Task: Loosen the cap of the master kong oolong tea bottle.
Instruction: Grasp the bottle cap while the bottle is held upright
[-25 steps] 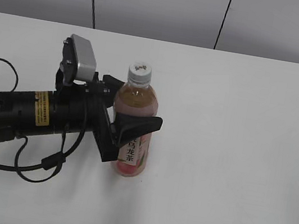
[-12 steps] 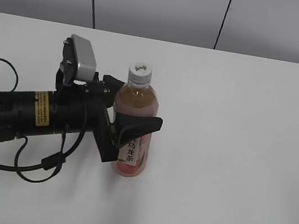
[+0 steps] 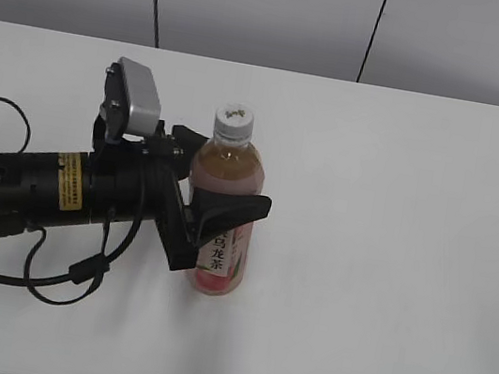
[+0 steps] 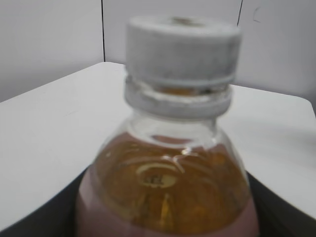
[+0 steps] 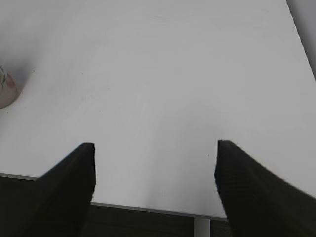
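Partly hidden bottle (image 3: 224, 202) behind left fingers (image 3: 232, 207); cap (image 4: 181, 44) blurred.

Left end effector (image 3: 222, 178) clamped; right end effector (image 5: 154, 170) agape.

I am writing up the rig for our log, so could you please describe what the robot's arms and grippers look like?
The left arm is black and cylindrical, with a yellow warning label, looping black cables and a silver-grey wrist camera. The left gripper has black angular fingers. The right gripper shows only two dark, tapered fingers.
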### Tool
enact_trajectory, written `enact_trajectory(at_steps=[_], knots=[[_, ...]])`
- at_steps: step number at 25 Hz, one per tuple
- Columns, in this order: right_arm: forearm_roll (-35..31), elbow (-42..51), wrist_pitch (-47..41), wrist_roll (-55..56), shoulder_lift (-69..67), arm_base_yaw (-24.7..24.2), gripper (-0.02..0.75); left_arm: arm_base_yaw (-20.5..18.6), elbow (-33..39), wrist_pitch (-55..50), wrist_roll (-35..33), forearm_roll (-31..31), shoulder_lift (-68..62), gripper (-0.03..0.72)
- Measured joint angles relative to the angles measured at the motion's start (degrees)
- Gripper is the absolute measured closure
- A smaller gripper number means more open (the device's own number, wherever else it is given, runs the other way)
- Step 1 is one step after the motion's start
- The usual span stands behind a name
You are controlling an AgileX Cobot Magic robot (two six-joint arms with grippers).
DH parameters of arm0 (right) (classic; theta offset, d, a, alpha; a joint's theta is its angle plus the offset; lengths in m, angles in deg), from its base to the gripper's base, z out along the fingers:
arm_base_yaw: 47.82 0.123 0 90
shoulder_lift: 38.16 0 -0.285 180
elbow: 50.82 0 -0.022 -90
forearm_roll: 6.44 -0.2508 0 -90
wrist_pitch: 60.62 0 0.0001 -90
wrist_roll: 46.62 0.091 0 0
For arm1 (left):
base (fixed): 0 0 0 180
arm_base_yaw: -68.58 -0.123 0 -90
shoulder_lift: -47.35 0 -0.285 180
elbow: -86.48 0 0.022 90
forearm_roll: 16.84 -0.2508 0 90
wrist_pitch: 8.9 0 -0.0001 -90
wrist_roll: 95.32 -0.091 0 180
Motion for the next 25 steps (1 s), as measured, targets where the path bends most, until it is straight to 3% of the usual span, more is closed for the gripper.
enact_trajectory(at_steps=[6,10,12,16,25], knots=[[-2.98,-1.52,6.81,0.20,-3.87,0.00,0.166,0.00,0.00,0.00,0.00,0.00,0.00,0.241],[-11.82,-3.05,15.01,-1.84,-14.75,-0.10,0.178,0.00,0.00,0.00,0.00,0.00,0.00,0.241],[-18.55,-4.82,16.11,-8.31,-22.07,-0.11,0.211,0.00,0.00,0.00,0.00,0.00,0.00,0.241],[-27.19,-10.93,15.29,-21.30,-36.19,-0.11,0.279,0.00,0.00,0.00,0.00,0.00,0.00,0.241],[-28.96,-32.61,4.20,-26.81,-66.41,-0.11,0.309,0.00,0.00,0.06,0.12,0.13,0.00,0.241]])
